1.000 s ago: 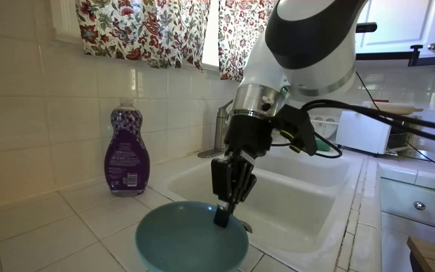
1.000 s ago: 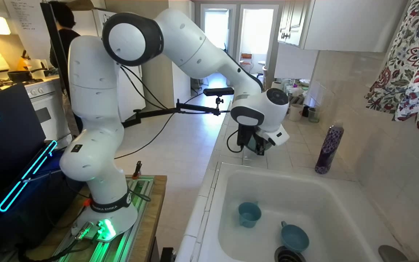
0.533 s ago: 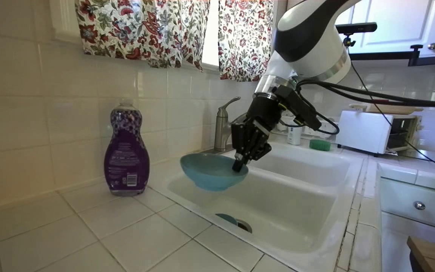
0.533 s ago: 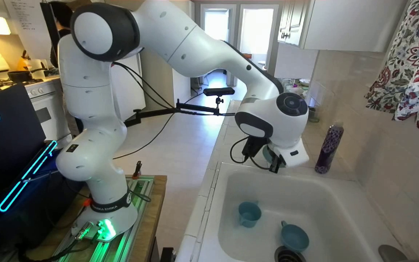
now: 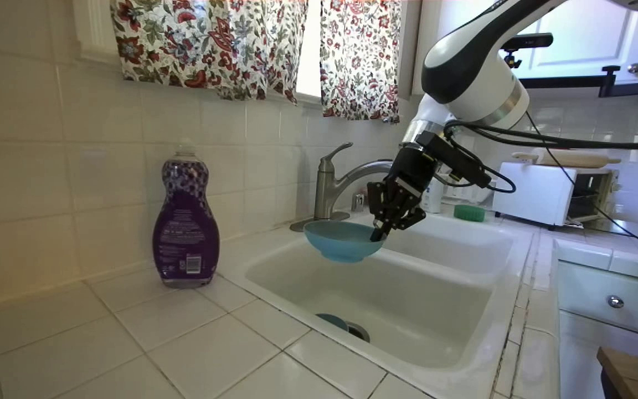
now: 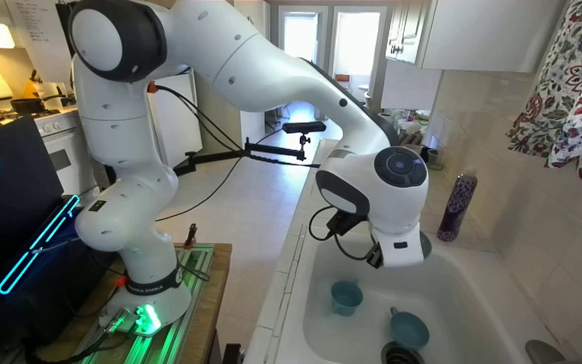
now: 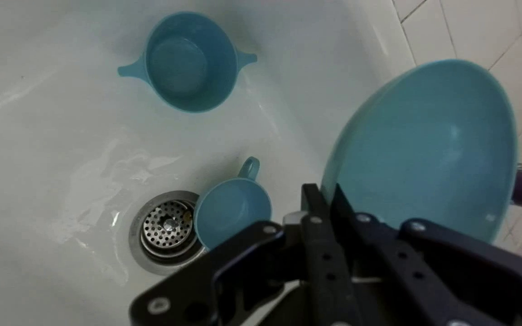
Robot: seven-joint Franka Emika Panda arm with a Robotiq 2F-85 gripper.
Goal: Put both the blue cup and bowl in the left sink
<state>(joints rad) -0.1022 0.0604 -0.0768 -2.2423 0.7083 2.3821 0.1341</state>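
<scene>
Above the sink (image 5: 430, 302), the gripper (image 7: 325, 192) clamps the bowl (image 5: 341, 242) by one edge, so overhanging weight could tip it.

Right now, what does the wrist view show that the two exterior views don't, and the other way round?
Only the wrist view shows the holes of the drain strainer and, plainly, both handles of the two-handled cup. Only the exterior views, between them, show the faucet, the floral curtains, the rolling pin and the black laptop. All share the pincer, the bowl whose rim it grips, the one-handled cup, the left sink and the purple bottle.
</scene>
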